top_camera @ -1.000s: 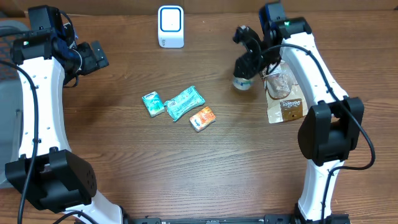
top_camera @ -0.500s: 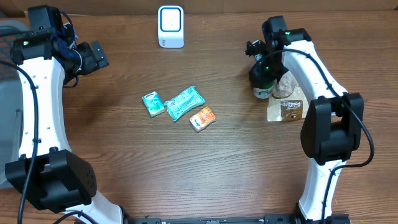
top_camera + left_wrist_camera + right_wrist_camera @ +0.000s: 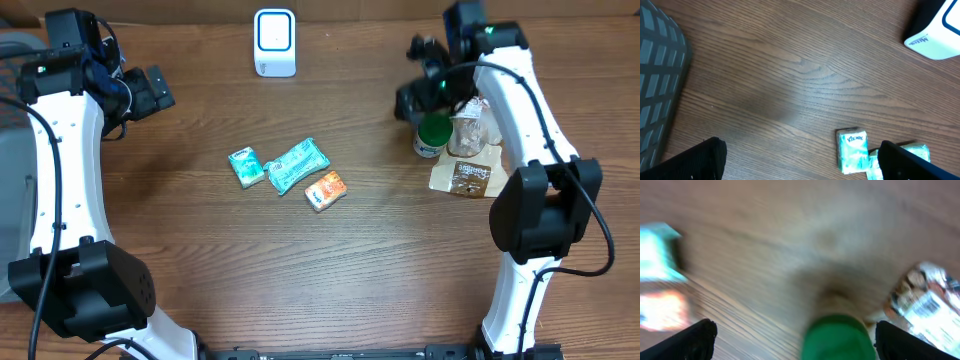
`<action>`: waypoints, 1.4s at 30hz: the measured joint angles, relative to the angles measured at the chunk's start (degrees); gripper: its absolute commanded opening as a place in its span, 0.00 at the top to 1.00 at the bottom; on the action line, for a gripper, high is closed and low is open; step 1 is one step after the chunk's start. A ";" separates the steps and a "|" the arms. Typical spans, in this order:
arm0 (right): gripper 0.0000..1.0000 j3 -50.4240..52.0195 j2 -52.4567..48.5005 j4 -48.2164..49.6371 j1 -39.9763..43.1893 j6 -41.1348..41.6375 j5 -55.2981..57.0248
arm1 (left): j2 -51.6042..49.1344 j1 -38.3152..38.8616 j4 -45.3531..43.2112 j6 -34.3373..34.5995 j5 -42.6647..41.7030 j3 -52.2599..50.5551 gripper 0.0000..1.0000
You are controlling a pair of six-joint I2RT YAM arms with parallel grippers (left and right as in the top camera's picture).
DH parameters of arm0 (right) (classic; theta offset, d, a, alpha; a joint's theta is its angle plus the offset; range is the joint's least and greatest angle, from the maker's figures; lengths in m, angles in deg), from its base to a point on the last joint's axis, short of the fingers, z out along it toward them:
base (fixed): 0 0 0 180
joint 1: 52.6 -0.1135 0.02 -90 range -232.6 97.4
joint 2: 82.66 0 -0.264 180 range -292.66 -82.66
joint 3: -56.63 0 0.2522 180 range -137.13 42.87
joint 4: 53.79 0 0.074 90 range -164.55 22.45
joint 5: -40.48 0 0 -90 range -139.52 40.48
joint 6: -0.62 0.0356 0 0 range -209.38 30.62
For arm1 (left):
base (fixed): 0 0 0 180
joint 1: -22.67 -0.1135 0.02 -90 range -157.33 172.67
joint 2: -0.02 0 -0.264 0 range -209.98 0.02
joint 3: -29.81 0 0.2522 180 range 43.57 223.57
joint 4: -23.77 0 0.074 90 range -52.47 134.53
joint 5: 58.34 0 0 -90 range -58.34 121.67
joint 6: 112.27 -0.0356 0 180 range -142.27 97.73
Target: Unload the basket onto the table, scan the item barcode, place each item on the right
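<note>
The white barcode scanner [image 3: 274,42] stands at the back of the table; its corner [image 3: 940,35] shows in the left wrist view. A green-capped bottle [image 3: 432,135] stands upright on the table, and its cap [image 3: 840,337] appears blurred in the right wrist view. My right gripper [image 3: 418,78] hovers just behind and above the bottle, open; its fingers [image 3: 695,340] stand wide apart and off the cap. My left gripper [image 3: 150,90] hangs open and empty at the far left, with bare wood under it [image 3: 800,162].
A green tissue pack [image 3: 245,166], a teal packet [image 3: 297,164] and an orange packet [image 3: 325,190] lie mid-table. A brown packet [image 3: 466,173] and a clear bag [image 3: 470,125] lie beside the bottle. A grey basket [image 3: 655,75] sits at the left edge.
My right gripper carried the bottle rightward, set it down beside the brown packet, opened and drew back from it. The left arm has not moved.
</note>
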State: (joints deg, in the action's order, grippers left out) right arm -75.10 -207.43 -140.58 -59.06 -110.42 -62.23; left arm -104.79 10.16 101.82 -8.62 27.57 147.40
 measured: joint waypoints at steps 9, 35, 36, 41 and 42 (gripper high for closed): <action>0.39 1.18 0.11 8.20 -1.33 16.63 -26.34 | 0.00 0.00 -0.02 0.00 0.00 0.00 0.00; 0.71 14.27 -2.95 4.46 -28.55 39.91 -10.21 | 0.00 0.00 0.00 0.00 0.00 0.00 0.00; 0.70 14.29 -3.15 2.82 -28.39 39.85 -8.52 | 0.00 0.00 -0.02 0.00 0.00 0.00 0.01; 0.68 14.53 -3.28 -0.02 -26.93 39.91 0.42 | 0.00 0.00 0.00 0.00 0.00 0.00 0.01; 0.68 14.53 -3.28 0.09 -26.49 39.91 1.84 | 0.00 0.00 0.00 0.00 -0.02 0.00 0.00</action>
State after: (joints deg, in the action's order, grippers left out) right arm -60.57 -210.71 -140.50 -85.55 -70.51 -60.39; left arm -104.79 10.16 101.82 -8.62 27.54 147.40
